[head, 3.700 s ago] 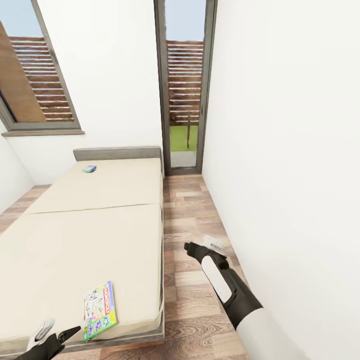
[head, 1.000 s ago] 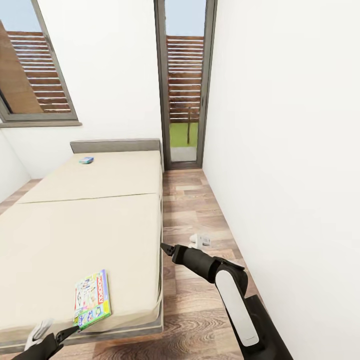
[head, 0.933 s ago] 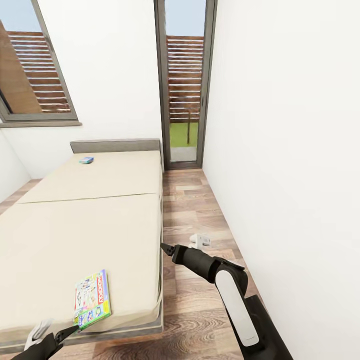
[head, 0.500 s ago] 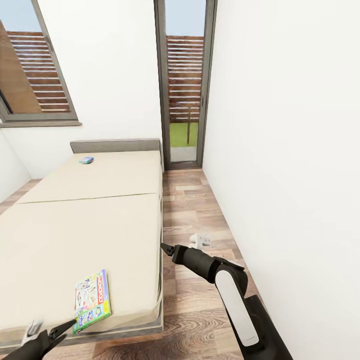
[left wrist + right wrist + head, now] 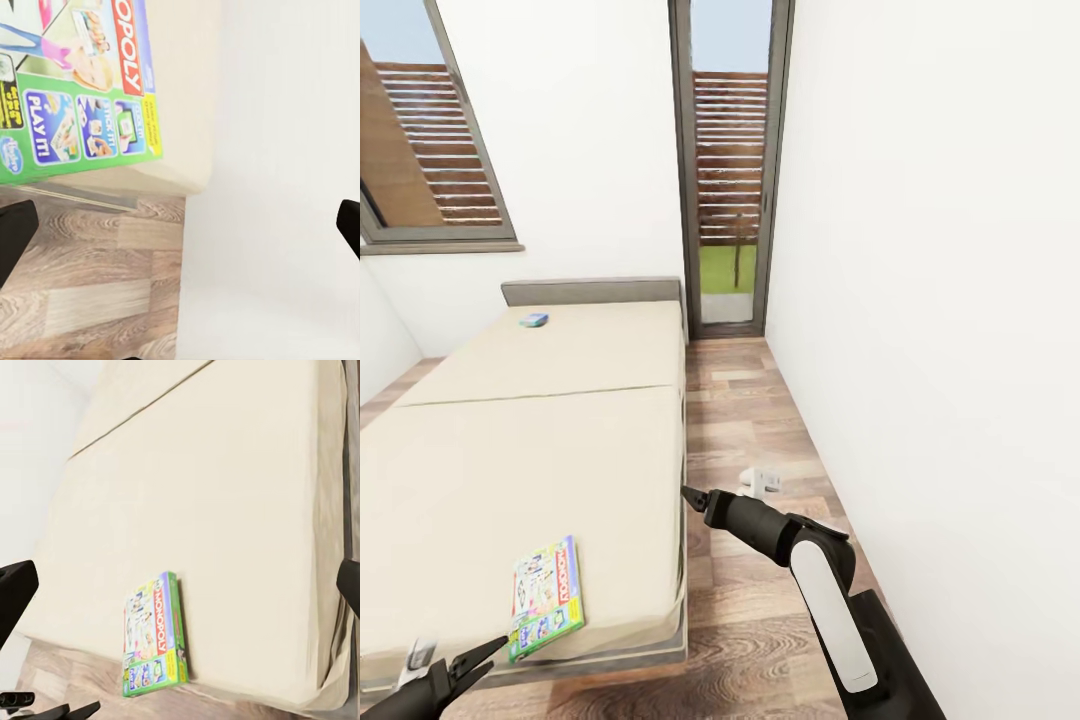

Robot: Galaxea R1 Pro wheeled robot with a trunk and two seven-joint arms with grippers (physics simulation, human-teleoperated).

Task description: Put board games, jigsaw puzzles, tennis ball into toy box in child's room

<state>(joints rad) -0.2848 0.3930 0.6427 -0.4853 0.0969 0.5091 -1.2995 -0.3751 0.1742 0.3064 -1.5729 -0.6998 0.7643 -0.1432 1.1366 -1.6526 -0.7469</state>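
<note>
The left gripper (image 5: 488,652), jaws parted, is hovering beside the white-and-green board game (image 5: 544,596) lying at the bed's (image 5: 540,450) foot edge; the right gripper (image 5: 691,494) is open.

head: high, down bed (image 5: 540,440) | wrists: close; share white-and-green game (image 5: 75,82)

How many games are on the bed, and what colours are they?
White-and-green game box: 1
Small blue game box: 1
Total on the bed: 2
</note>
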